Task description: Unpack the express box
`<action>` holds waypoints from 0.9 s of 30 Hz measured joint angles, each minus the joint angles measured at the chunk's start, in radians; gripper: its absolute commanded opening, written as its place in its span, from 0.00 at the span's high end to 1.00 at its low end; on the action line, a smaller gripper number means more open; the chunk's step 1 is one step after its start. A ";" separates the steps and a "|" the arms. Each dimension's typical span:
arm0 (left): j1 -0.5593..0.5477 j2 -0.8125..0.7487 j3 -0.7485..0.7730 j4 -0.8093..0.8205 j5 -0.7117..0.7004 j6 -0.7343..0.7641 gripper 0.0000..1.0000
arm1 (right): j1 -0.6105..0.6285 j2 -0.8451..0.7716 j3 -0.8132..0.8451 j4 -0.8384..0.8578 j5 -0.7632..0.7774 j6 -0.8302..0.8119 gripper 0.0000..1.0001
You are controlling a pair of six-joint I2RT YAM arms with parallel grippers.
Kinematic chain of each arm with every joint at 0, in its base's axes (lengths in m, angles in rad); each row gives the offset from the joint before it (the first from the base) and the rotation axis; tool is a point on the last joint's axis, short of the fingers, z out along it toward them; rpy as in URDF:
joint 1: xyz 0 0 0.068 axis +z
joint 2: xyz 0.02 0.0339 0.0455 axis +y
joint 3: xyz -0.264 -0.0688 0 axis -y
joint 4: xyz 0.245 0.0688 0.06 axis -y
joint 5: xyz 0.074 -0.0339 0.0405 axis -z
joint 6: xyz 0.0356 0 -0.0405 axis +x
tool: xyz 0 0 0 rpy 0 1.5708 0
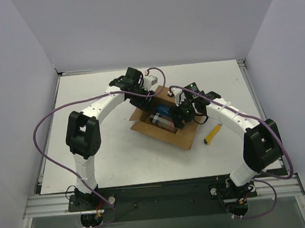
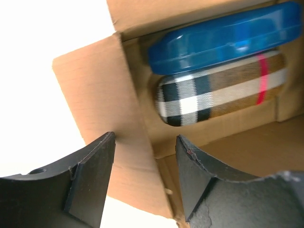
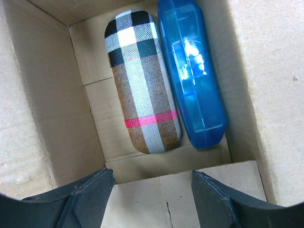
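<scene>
The express box (image 1: 182,136) is a brown cardboard carton in the middle of the table, with its flaps folded open. Inside lie a plaid glasses case (image 3: 142,85) and a blue plastic case (image 3: 192,76), side by side. My left gripper (image 1: 143,99) is at the box's far left corner. In the left wrist view it (image 2: 145,164) is open, with the edge of an end flap (image 2: 95,80) standing between its fingers and the plaid case (image 2: 218,90) beyond. My right gripper (image 3: 152,190) is open above the near end flap (image 3: 156,199), holding nothing.
A yellow utility knife (image 1: 213,134) lies on the table just right of the box, under my right arm. Grey walls close in the white table (image 1: 102,149) on three sides.
</scene>
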 measured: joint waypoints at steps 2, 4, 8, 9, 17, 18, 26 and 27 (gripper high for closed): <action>0.001 0.016 0.000 0.000 -0.018 0.003 0.39 | -0.002 0.000 0.000 0.000 -0.001 0.002 0.34; 0.003 0.030 -0.004 0.001 -0.030 0.005 0.43 | -0.004 -0.001 0.000 0.000 -0.007 -0.001 0.36; 0.010 0.037 -0.032 0.014 -0.029 -0.010 0.54 | 0.002 -0.001 0.013 -0.014 -0.027 -0.057 0.40; 0.010 0.037 -0.035 0.016 -0.024 -0.016 0.57 | 0.006 0.000 0.022 -0.021 -0.029 -0.075 0.42; 0.018 0.037 -0.036 0.015 0.018 -0.027 0.63 | 0.066 0.097 0.184 -0.034 -0.023 -0.238 0.47; 0.020 0.037 -0.037 0.016 0.024 -0.028 0.64 | 0.068 0.116 0.193 -0.034 -0.019 -0.251 0.48; 0.026 0.037 -0.043 0.020 0.047 -0.035 0.64 | 0.086 0.169 0.196 -0.025 0.010 -0.295 0.50; 0.026 0.037 -0.043 0.020 0.047 -0.035 0.64 | 0.093 0.168 0.186 -0.012 0.026 -0.294 0.50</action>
